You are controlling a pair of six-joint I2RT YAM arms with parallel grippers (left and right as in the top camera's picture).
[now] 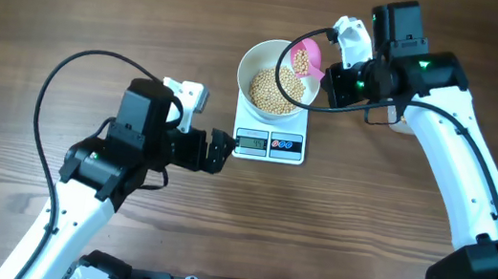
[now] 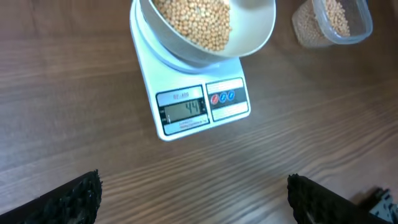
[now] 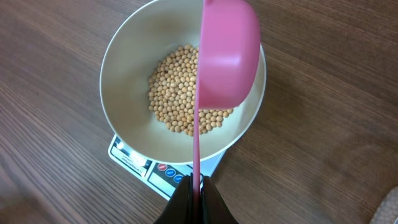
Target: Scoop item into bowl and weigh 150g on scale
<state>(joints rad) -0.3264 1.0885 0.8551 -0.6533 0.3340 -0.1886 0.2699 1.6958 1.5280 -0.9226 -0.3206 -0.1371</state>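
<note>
The white bowl (image 1: 251, 63) stands on the white scale (image 1: 269, 145) and holds a heap of tan beans (image 1: 275, 91). My right gripper (image 1: 328, 74) is shut on the handle of a pink scoop (image 1: 305, 58), which is tilted over the bowl's right rim with beans in it. In the right wrist view the scoop (image 3: 227, 53) is turned on its side above the beans (image 3: 177, 93), and the gripper (image 3: 196, 193) pinches its thin handle. My left gripper (image 1: 224, 151) stands open just left of the scale's display, holding nothing; it (image 2: 193, 199) faces the scale (image 2: 202, 109).
A clear plastic tub (image 2: 333, 22) with more beans stands to the right of the bowl (image 2: 255, 34). The right arm reaches over that side. Black cables loop above both arms. Bare wooden tabletop (image 1: 53, 17) lies left of and in front of the scale.
</note>
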